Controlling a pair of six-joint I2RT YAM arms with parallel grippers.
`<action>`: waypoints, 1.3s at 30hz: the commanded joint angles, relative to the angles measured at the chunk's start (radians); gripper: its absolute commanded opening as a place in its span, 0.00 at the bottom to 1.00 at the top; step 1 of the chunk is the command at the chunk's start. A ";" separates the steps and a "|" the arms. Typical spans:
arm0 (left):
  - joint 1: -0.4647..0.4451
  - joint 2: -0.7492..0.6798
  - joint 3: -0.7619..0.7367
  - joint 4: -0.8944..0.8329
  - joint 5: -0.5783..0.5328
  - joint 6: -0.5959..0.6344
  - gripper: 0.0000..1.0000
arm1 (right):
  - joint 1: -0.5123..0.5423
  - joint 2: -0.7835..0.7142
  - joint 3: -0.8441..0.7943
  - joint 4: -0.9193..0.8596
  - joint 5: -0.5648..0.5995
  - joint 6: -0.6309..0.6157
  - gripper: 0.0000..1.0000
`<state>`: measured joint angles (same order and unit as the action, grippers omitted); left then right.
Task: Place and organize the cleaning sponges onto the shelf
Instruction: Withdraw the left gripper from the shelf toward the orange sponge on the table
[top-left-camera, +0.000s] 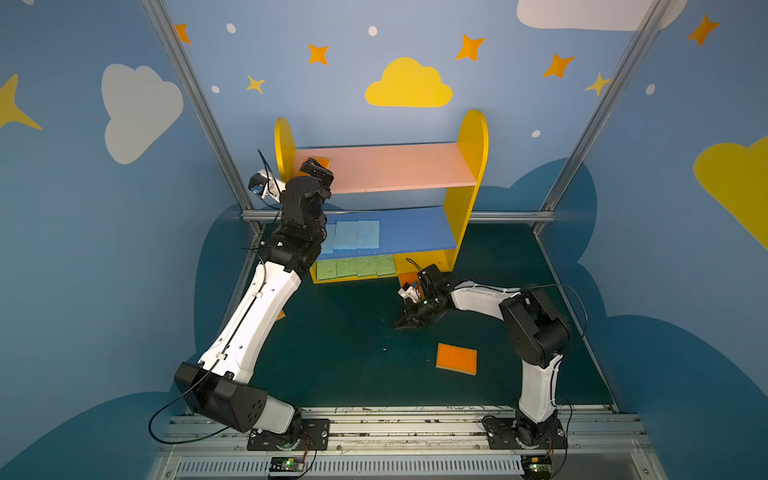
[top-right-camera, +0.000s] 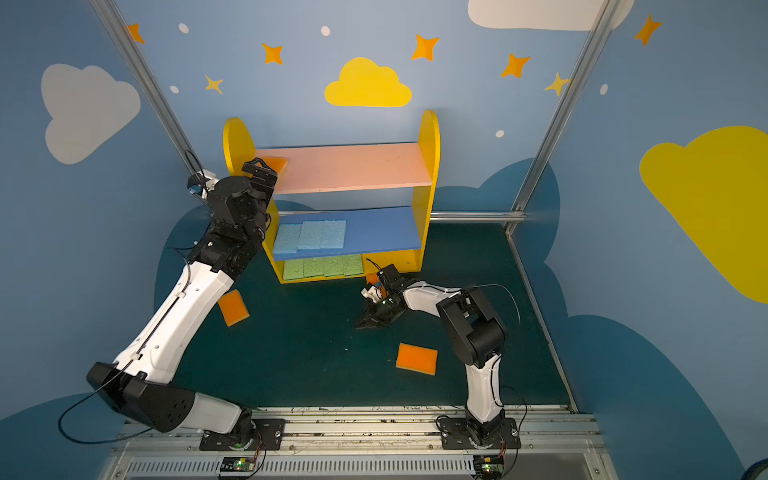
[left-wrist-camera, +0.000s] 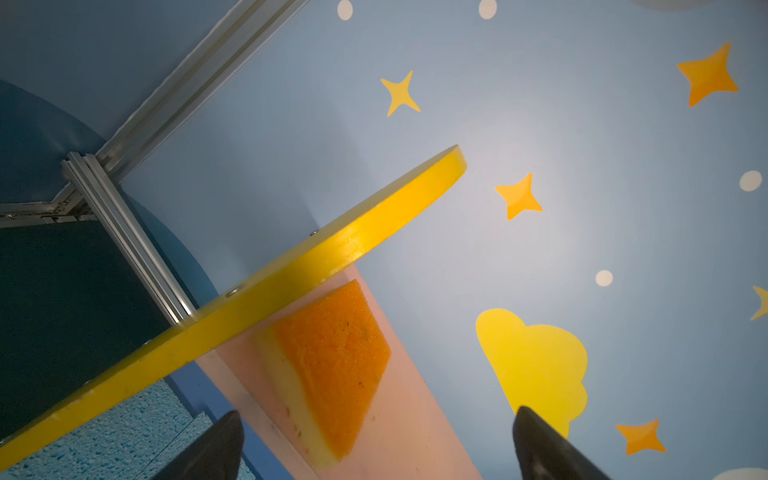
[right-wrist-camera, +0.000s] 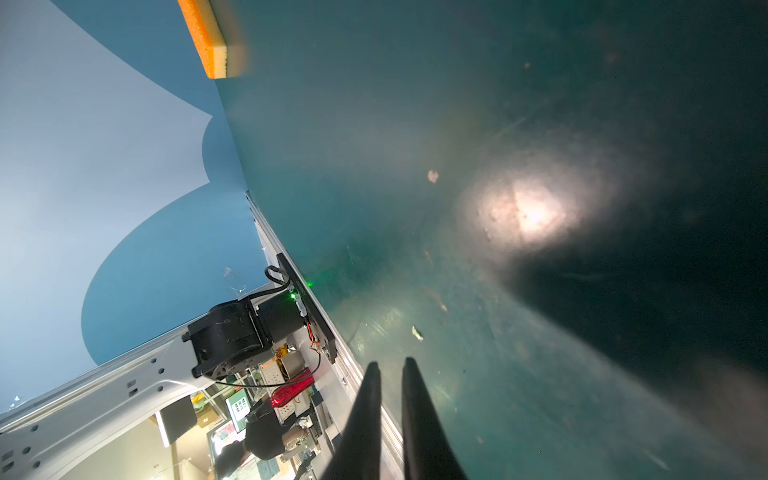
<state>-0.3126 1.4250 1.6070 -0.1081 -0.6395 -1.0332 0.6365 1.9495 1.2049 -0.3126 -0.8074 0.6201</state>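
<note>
- Left gripper (top-left-camera: 318, 171) is hovering at the far-left end of the pink board (top-left-camera: 395, 166), the top tier of the shelf (top-left-camera: 471, 158).
- Its jaws are standing wide apart and gripping nothing.
- An orange sponge (left-wrist-camera: 332, 365) is lying flat on the pink board, orange face up, just ahead of the open jaws. It is tucked right by the left side panel (left-wrist-camera: 291, 274); whether the two are touching is not clear.
- Judgement: it is sitting at the end so a row can be started, with room along the board for the other orange ones.
- Three blue sponges (top-left-camera: 353, 235) are lying side by side on the left part of the blue board (top-left-camera: 415, 230). Four green sponges (top-left-camera: 357, 266) are sitting in a row on the bottom yellow board (top-left-camera: 422, 262).
- Judgement: the sorting is going one colour per tier, so orange belongs on top.
- Three orange sponges are lying loose on the table (top-left-camera: 353, 332): one near-right (top-left-camera: 456, 358), one left beside the left arm (top-right-camera: 233, 307), and one by the shelf foot (top-left-camera: 405, 279), partly hidden behind the right wrist.
- Right gripper (right-wrist-camera: 390, 362) is hanging low over the table's middle, pointing left. Its jaws are parted only by a slit, with nothing between them.
- Judgement: the jaws are needing to widen before taking a sponge edge-on. The one by the shelf foot is looking closest.
- Judgement on progress: eight of eleven are sitting on the shelf and three are waiting.
</note>
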 joint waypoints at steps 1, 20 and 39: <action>0.000 -0.086 -0.076 0.088 0.084 0.090 1.00 | -0.004 -0.087 -0.001 -0.062 0.043 -0.029 0.14; -0.418 -0.512 -0.970 0.280 0.461 0.353 0.99 | -0.076 -0.605 -0.351 -0.195 0.331 -0.059 0.17; -0.530 -0.393 -1.292 0.420 0.409 0.233 1.00 | -0.064 -0.548 -0.620 0.049 0.280 0.110 0.00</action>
<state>-0.8394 1.0275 0.3351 0.2928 -0.2291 -0.7837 0.5453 1.3640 0.5785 -0.3698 -0.5125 0.6918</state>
